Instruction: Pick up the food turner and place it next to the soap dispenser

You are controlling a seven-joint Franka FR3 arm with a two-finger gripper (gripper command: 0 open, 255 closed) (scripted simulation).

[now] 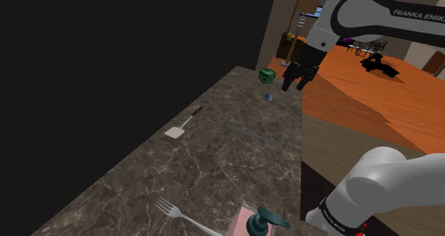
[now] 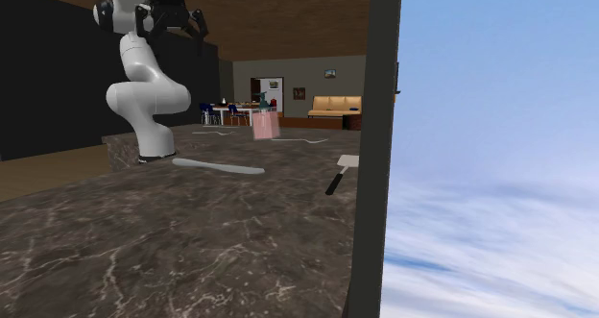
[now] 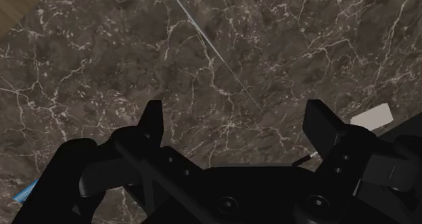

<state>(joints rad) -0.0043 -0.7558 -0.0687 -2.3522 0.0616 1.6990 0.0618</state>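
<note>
The food turner lies flat on the dark marble counter, its white blade toward the counter's front and its dark handle pointing away. In the second exterior view the turner rests close to a dark pillar. The pink soap dispenser with a teal pump stands at the counter's near end, also visible as the dispenser behind the arm. My gripper hangs open well above the far end of the counter, holding nothing. From the wrist, the gripper looks down on marble, with the turner's blade just beyond one finger.
A long thin grey rod lies across the counter between turner and arm. A fork lies beside the dispenser. A green object and a small blue one sit at the far end. A black area borders the shoulder view's left.
</note>
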